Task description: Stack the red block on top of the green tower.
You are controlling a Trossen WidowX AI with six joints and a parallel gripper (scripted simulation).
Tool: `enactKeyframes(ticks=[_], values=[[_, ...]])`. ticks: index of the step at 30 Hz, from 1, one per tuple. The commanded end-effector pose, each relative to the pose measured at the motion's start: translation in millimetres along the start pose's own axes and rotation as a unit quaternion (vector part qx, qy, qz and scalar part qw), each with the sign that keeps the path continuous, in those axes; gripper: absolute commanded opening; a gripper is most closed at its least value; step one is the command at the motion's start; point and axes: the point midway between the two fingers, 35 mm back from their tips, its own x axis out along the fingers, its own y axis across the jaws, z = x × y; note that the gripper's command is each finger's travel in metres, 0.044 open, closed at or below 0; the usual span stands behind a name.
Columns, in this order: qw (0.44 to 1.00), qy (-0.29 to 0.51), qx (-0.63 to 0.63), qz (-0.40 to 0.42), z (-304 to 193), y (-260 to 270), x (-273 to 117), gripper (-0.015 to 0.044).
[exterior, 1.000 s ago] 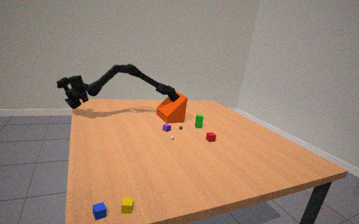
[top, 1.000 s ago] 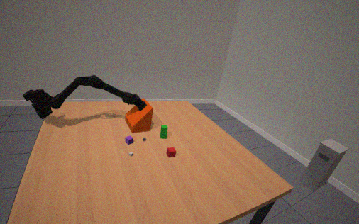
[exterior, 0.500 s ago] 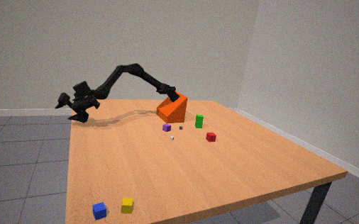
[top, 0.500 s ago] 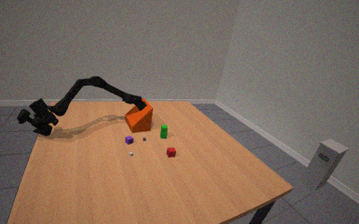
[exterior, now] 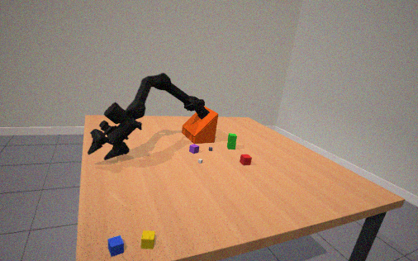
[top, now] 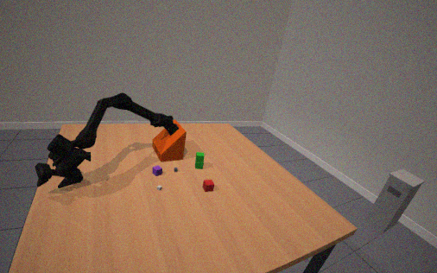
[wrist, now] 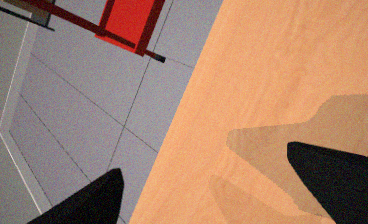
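The red block [top: 208, 185] [exterior: 245, 159] lies on the table by itself, in front of the green tower and a little to its right in the top and exterior views. The green tower [top: 199, 161] [exterior: 231, 141] stands upright near the orange base, with nothing on top. My gripper [top: 49, 186] [exterior: 97, 156] [wrist: 205, 163] is open and empty. It hangs low over the table's left edge, far to the left of the red block and the tower. Neither of them shows in the wrist view.
A purple block [top: 157, 170] [exterior: 194, 149], a small dark cube [top: 175, 169] [exterior: 211, 149] and a small white cube [top: 159, 187] [exterior: 200, 161] lie between gripper and tower. The orange base [top: 173, 149] [exterior: 206, 131] is behind. Blue [exterior: 116, 246] and yellow [exterior: 148, 239] blocks lie at the front left.
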Motion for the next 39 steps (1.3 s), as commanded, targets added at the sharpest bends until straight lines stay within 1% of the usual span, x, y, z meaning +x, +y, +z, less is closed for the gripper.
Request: enactKeyframes(ticks=[1,6,11,16,20,28,31,34,39], values=[[0.995,0.066,-0.072,-0.009,-59.9,-10.6,-26.3,0.044],[0.972,0.145,-0.184,-0.017,-128.9,-33.4,-68.7,0.044],[0.93,0.217,-0.296,-0.015,-188.5,-61.4,-119.9,0.044],[0.874,0.28,-0.397,-0.011,-239.6,-96.3,-177.1,0.044],[0.817,0.322,-0.477,-0.001,-270.3,-126.9,-225.7,0.044],[0.679,0.379,-0.628,0.027,-306.0,-192.4,-323.2,0.044],[0.621,0.39,-0.679,0.043,-311.0,-216.8,-357.4,0.044],[0.575,0.393,-0.715,0.06,-312.8,-234.8,-381.9,0.044],[0.477,0.393,-0.782,0.086,-309.3,-272.6,-429.5,0.044]])
